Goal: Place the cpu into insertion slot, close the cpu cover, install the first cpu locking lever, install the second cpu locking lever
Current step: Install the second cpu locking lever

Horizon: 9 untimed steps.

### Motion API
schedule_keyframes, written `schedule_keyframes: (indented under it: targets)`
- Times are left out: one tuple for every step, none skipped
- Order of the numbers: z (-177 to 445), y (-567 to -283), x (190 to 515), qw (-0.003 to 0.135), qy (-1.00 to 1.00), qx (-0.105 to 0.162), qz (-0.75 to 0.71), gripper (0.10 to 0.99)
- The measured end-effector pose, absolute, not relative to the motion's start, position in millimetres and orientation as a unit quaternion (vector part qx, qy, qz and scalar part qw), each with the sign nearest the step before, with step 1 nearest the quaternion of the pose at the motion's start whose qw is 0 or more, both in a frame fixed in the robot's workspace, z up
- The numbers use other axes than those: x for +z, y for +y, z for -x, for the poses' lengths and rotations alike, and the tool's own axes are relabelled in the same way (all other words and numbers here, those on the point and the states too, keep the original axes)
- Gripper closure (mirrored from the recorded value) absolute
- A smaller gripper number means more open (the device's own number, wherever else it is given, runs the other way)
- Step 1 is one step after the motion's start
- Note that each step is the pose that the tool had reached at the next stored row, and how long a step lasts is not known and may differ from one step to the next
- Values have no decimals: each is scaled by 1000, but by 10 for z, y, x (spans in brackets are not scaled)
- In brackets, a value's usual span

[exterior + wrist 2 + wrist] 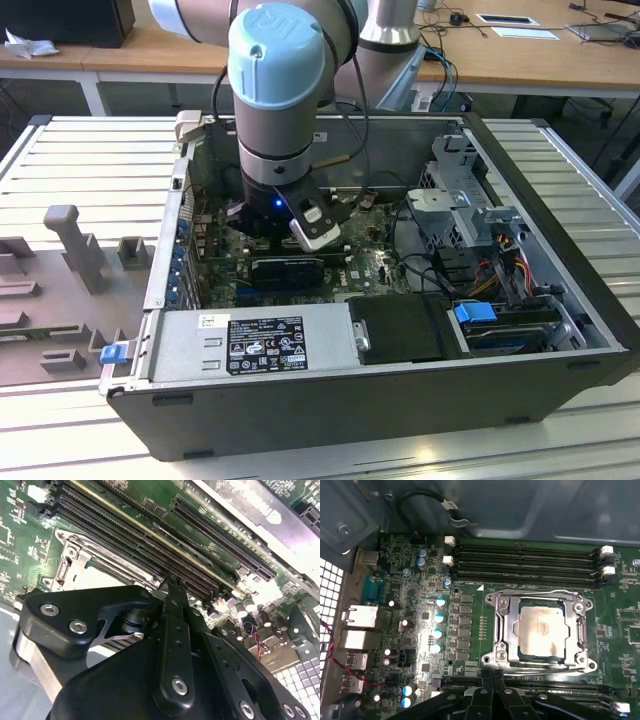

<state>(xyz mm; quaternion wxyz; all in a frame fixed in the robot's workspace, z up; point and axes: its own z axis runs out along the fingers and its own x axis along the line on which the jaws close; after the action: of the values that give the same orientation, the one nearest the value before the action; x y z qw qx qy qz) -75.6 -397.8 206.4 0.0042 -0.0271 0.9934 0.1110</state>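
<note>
In the first wrist view the cpu (541, 630) lies flat in the insertion slot (490, 658), its silvery top showing through the square cut-out of the cpu cover (508, 626), which is folded down over it. A thin wire lever (540, 593) runs flat along one side of the socket, and another lever (545, 666) along the opposite side. My gripper (491, 676) is shut with nothing in it, its black fingers pressed together just beside the second lever's edge. In the second wrist view the gripper (172, 581) hangs above the board next to a corner of the slot (75, 562).
Long black memory slots (525, 562) flank the socket. My arm (275, 100) reaches down into the open computer case (560, 330). A power supply (250, 340), a black expansion card (290, 268), a drive cage (470, 210) and cables crowd around. A grey fixture (70, 250) stands at the exterior view's left.
</note>
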Motion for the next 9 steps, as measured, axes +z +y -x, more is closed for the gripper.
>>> schedule_keyframes:
  targets:
    - [757,-3965,2050,4,993,112,27,980]
    - [756,-3954,2037,4,993,113,27,980]
    - [757,-3946,2022,4,993,115,27,980]
    - [764,-3936,2014,4,993,116,27,980]
    - [766,-3915,2007,4,993,117,27,980]
    - [768,-3894,2003,4,993,118,27,980]
    - [769,-3881,1999,4,993,118,27,980]
    - [771,-3880,1996,4,992,119,27,980]
    - [775,-3879,1993,4,992,121,27,980]
